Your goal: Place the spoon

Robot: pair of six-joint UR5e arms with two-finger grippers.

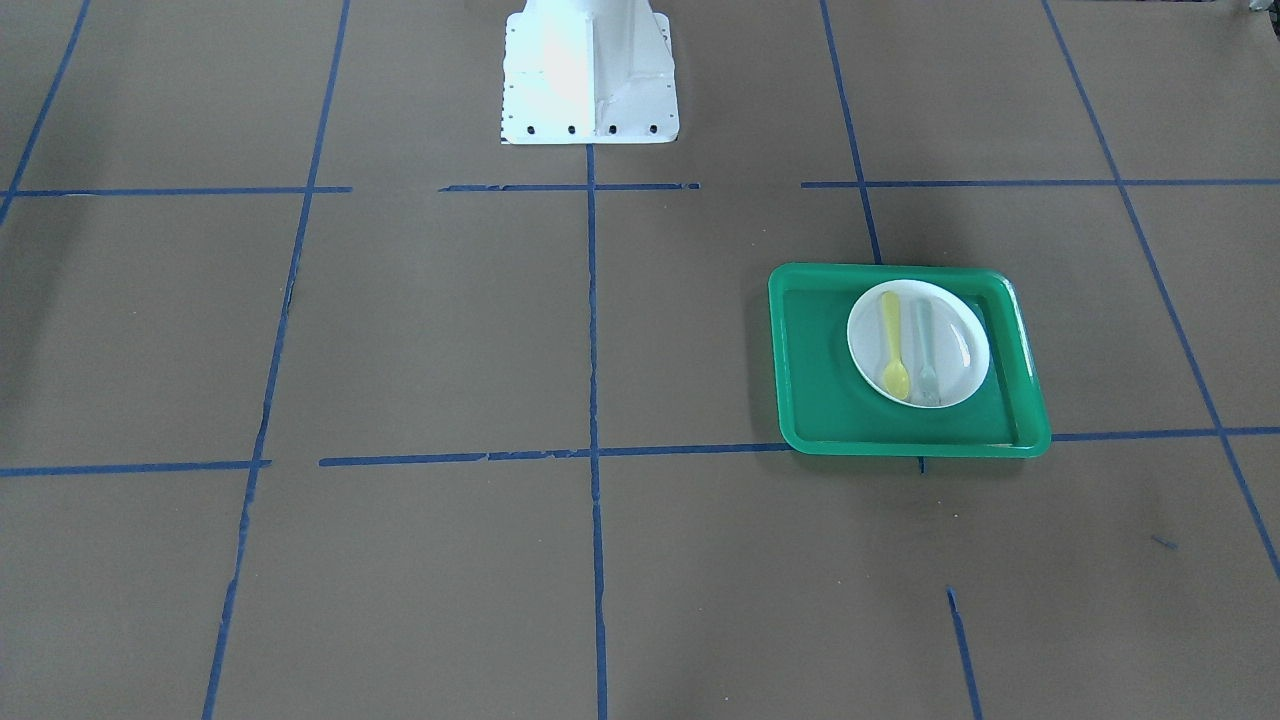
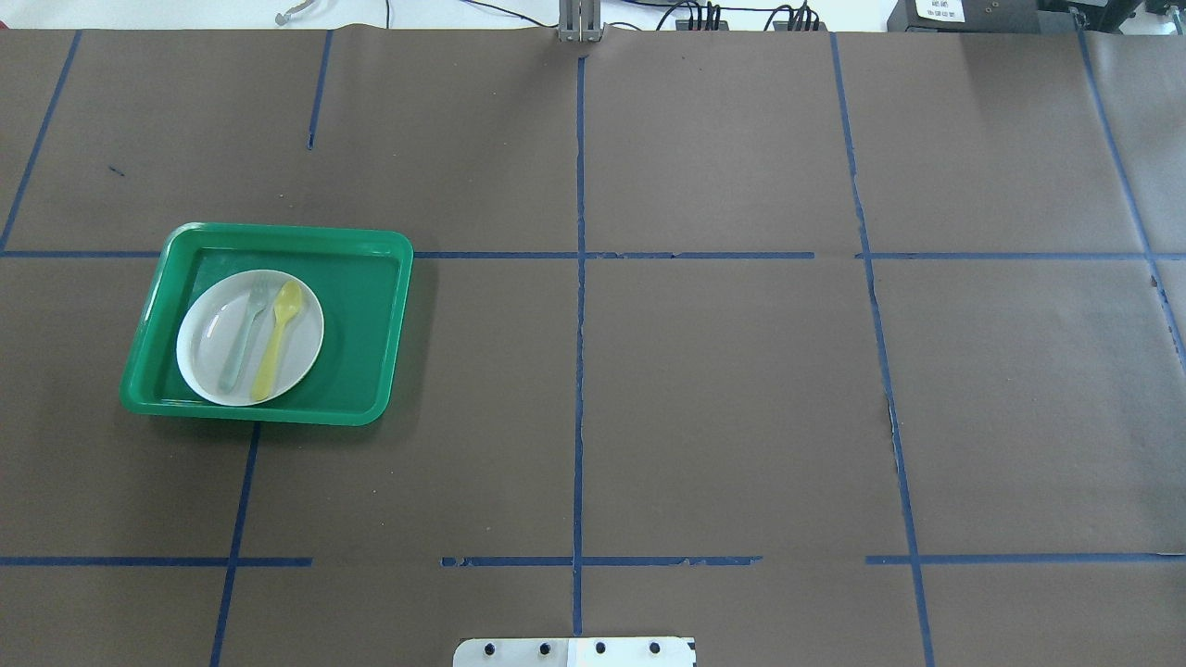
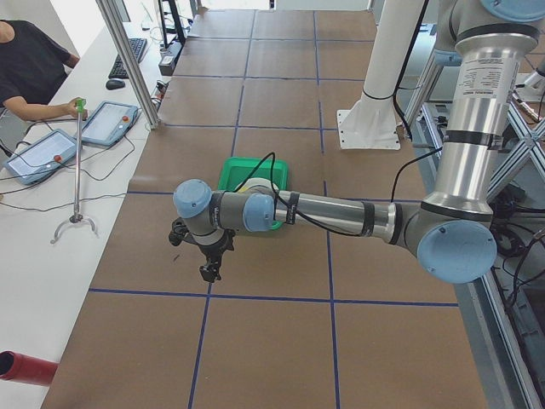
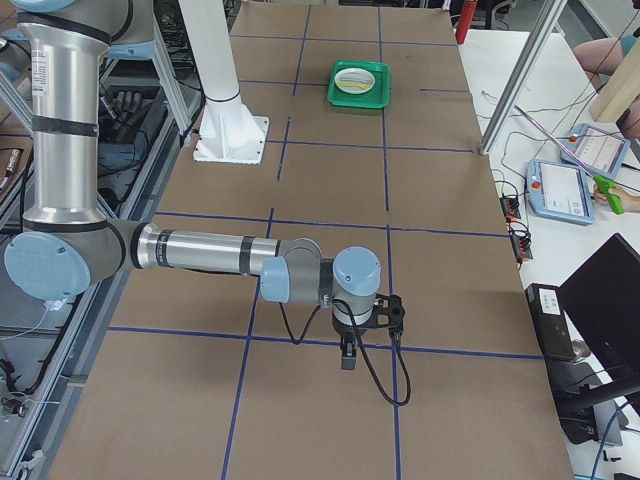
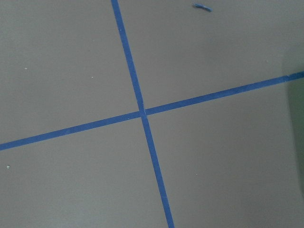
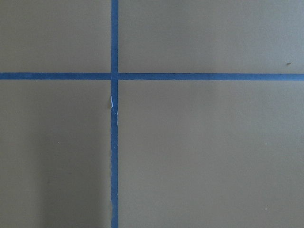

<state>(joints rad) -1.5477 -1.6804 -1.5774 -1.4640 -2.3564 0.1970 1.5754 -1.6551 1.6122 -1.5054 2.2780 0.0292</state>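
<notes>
The yellow spoon (image 1: 893, 345) lies on a white plate (image 1: 962, 345) inside a green tray (image 1: 820, 400), beside a pale grey-green fork (image 1: 926, 345). In the overhead view the spoon (image 2: 276, 341), plate (image 2: 206, 338) and tray (image 2: 361, 315) sit at the left. The left gripper (image 3: 207, 273) shows only in the exterior left view, above the table on the near side of the tray (image 3: 243, 173); I cannot tell whether it is open or shut. The right gripper (image 4: 347, 358) shows only in the exterior right view, far from the tray (image 4: 358, 98); I cannot tell its state either.
Brown paper with blue tape lines (image 2: 579, 371) covers the table. The white robot base (image 1: 590, 75) stands at the table's edge. Both wrist views show only paper and tape crossings (image 5: 142, 114) (image 6: 114, 76). Operators and tablets (image 3: 43, 153) sit beyond the far edge.
</notes>
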